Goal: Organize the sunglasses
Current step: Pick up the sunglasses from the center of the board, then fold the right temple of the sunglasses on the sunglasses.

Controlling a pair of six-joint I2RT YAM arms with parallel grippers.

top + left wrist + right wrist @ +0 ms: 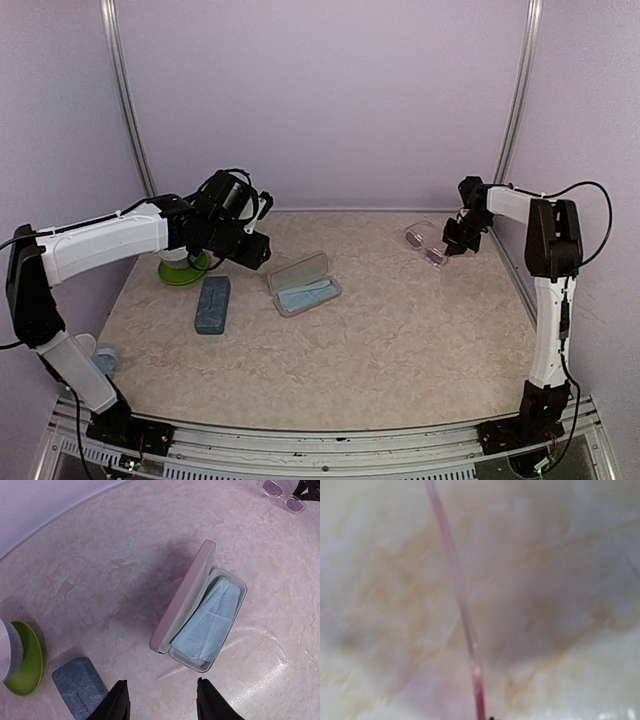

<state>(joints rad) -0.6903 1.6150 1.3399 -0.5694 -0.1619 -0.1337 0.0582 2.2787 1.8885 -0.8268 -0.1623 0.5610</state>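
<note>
The clear-framed sunglasses (424,241) with purplish lenses lie at the far right of the table and also show in the left wrist view (280,494). My right gripper (452,247) is down at their right end. The right wrist view is a blurred close-up of the table. In it a thin pink-red sunglasses arm (465,610) runs straight down to a black speck of fingertip at the bottom middle, so the jaws look shut on it. My left gripper (161,682) is open and empty, hovering above the table (400,340) just short of the open pink case (182,597).
The open pink case (303,284) holds a light-blue cloth (207,622). A shut blue-grey case (212,303) lies left of it. A green plate (183,269) with a white object on it sits at the far left. A small light-blue thing (105,358) lies at the front left.
</note>
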